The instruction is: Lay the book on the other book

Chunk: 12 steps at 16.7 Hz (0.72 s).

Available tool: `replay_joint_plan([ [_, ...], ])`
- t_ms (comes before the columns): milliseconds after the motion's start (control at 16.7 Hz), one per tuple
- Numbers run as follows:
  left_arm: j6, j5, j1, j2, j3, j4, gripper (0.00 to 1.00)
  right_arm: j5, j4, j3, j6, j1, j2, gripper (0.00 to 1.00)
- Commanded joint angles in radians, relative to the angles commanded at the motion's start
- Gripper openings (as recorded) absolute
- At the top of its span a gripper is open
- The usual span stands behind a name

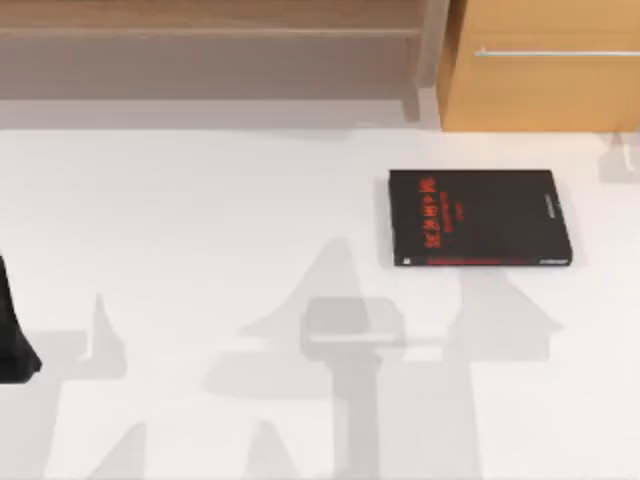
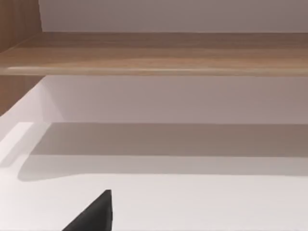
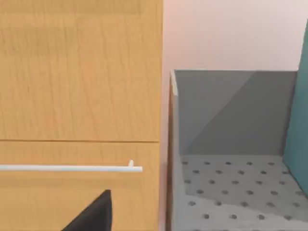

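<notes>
The other book [image 1: 479, 217], flat and black with red lettering and a red strip along its near edge, lies on the white table right of centre. The book shows as a teal-blue strip [image 3: 298, 125] standing upright inside a grey bin, seen in the right wrist view. My left gripper [image 1: 14, 345] sits at the table's far left edge, far from both books; a dark part of it [image 2: 96, 214] shows in the left wrist view. A dark part of my right gripper [image 3: 96, 214] hangs in front of a wooden cabinet, beside the bin.
A wooden shelf [image 1: 210, 30] runs along the back left. A wooden cabinet [image 1: 545, 70] with a white drawer handle [image 3: 72, 168] stands at the back right. The grey bin [image 3: 226, 120] with a perforated floor sits beside the cabinet.
</notes>
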Motion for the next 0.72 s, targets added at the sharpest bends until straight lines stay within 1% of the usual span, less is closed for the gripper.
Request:
replay_joint_plan([
  [420,0.0,0.0,0.0,0.0,0.0,0.0,1.0,-0.137,0.169,0.428,0.0,-0.145,0.602,1.0],
  [600,0.0,0.0,0.0,0.0,0.0,0.0,1.0,-0.175,0.216,0.548,0.0,-0.186,0.766,1.0],
  [720,0.0,0.0,0.0,0.0,0.0,0.0,1.0,-0.191,0.236,0.599,0.0,-0.204,0.832,1.0],
])
